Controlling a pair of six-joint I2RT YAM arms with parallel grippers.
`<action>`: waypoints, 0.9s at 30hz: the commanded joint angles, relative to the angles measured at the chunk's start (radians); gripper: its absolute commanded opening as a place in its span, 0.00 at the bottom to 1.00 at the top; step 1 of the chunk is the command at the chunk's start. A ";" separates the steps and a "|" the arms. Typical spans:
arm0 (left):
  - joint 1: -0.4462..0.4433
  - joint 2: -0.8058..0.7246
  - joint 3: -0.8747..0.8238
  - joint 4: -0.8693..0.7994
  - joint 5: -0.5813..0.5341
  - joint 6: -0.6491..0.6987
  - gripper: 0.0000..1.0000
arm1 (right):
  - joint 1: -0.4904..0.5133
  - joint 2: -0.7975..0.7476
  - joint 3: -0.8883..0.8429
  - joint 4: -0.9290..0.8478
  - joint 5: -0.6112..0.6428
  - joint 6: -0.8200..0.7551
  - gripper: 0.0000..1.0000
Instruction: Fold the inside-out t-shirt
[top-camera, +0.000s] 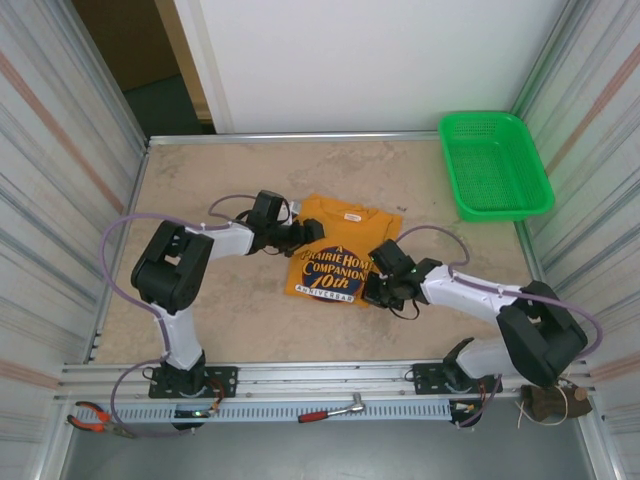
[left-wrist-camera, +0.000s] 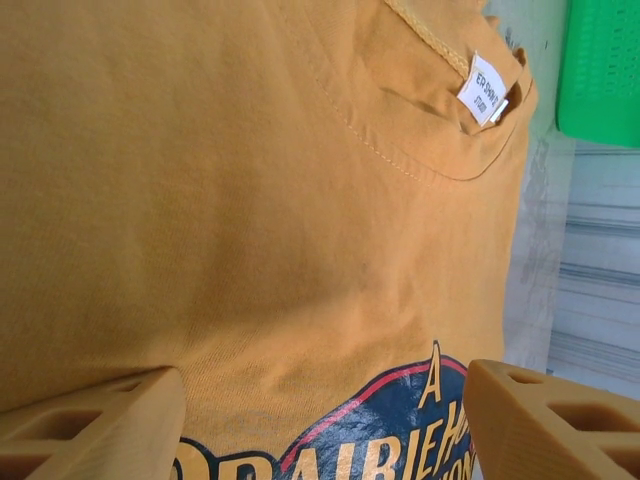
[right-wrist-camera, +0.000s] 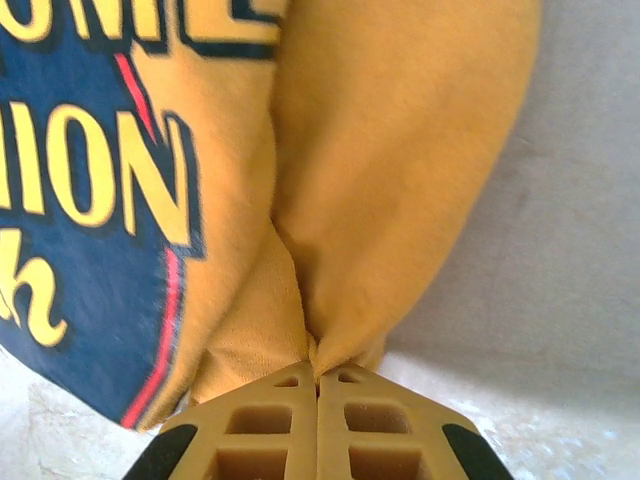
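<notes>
While the left pincer is being held wide, the t-shirt is being pinched at its edge by the right pincer for folding.

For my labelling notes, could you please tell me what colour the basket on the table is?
The basket is bright green, best seen in the top external view.

A beige stone-patterned tabletop sits between ribbed metal side walls, a white panel behind.

T-shirt on table, left claw at its left edge, right claw at its near-right corner, basket far right
</notes>
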 joint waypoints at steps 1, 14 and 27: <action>0.000 0.080 -0.043 -0.090 -0.087 -0.048 0.74 | 0.008 -0.080 -0.062 -0.036 0.023 0.034 0.00; -0.001 0.075 -0.071 -0.113 -0.135 -0.053 0.73 | 0.030 -0.175 -0.157 -0.193 0.031 0.116 0.00; -0.013 -0.212 0.049 -0.267 -0.060 0.127 0.77 | -0.404 -0.217 0.038 -0.158 -0.136 -0.145 0.36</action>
